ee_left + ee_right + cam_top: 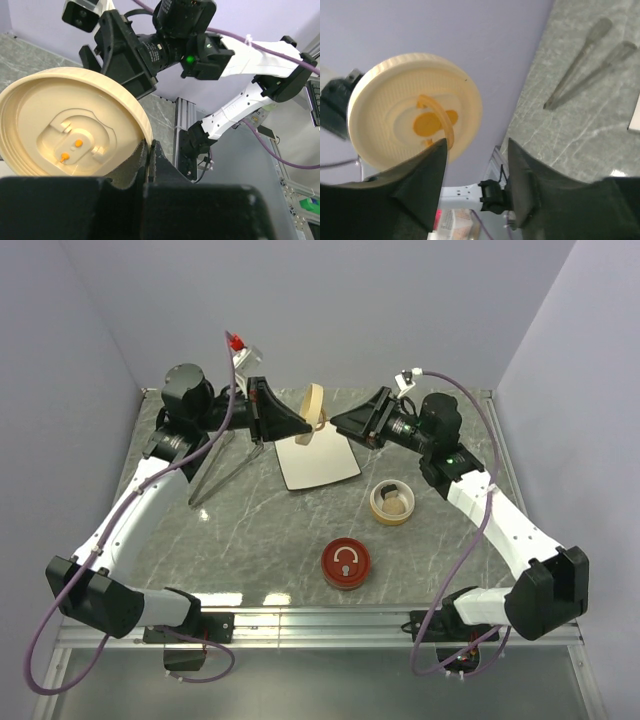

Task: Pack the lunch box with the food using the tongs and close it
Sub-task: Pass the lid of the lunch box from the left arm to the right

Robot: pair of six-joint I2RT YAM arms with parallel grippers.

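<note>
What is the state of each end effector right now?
Left end effector: closed on the rim of the cream lid.
Right end effector: open, holding nothing.

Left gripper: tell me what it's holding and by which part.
The left gripper is shut on the cream round lid, pinching it by its rim.

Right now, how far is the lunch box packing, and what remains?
Packing looks done: the white plate is bare, the tongs lie unheld, and the lunch box holds something dark. In hand: the left gripper pinches the beige lid by its rim, aloft; the right gripper is open facing it. Left: closing the box.
</note>
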